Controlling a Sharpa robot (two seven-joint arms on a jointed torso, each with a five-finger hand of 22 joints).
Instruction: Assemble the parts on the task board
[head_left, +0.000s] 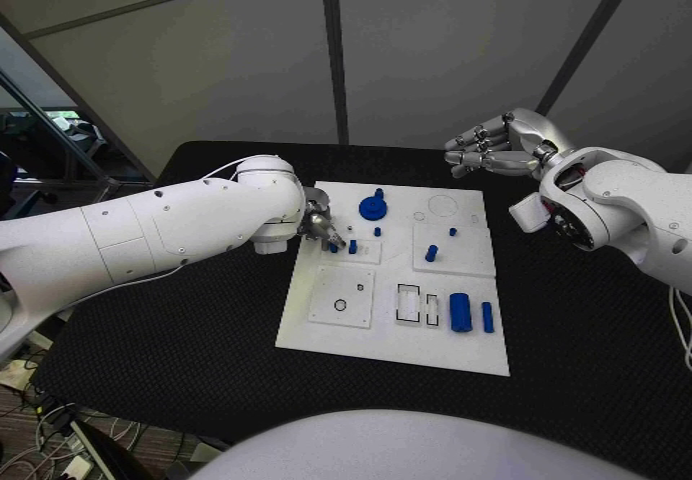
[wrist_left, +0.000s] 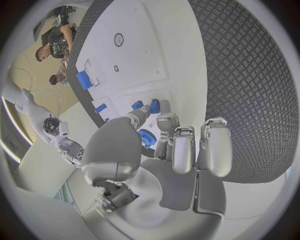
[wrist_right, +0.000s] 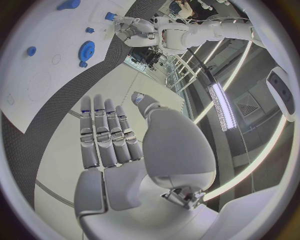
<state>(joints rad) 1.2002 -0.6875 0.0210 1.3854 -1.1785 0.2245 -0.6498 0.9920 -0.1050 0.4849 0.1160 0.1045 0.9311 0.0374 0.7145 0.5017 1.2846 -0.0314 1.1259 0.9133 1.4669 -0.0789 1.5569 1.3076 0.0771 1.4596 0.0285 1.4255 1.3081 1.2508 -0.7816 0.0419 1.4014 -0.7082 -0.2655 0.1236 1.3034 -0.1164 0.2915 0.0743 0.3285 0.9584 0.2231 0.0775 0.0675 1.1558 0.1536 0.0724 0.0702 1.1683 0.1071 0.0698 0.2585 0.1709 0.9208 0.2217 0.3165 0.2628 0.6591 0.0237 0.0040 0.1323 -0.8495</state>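
Nearest my head camera, on the near part of the task board (head_left: 325, 340): a large blue block (head_left: 460, 311) with a slim blue bar (head_left: 488, 317) just beside it, next to two black-outlined rectangular slots (head_left: 410, 304).

Item, small blue peg (head_left: 335, 245): near the board's left edge, pinched between the fingertips (wrist_left: 154, 106) of my left hand (head_left: 315, 228) (the other fingers are curled loosely behind it). Another peg (head_left: 352, 245) stands just beside it. That arm reaches in low across the left side of the table (head_left: 173, 340).

Item, blue gear (head_left: 374, 207): on the far part of the board, beyond the left hand.

Item, two short pegs (head_left: 433, 253) on the raised white plate to the right.

Item, right hand (head_left: 498, 143): raised off the table beyond the board's far right corner, holding nothing, fingers straight and side by side, thumb apart.

Room: bare black table lies all round the board, widest to its left.
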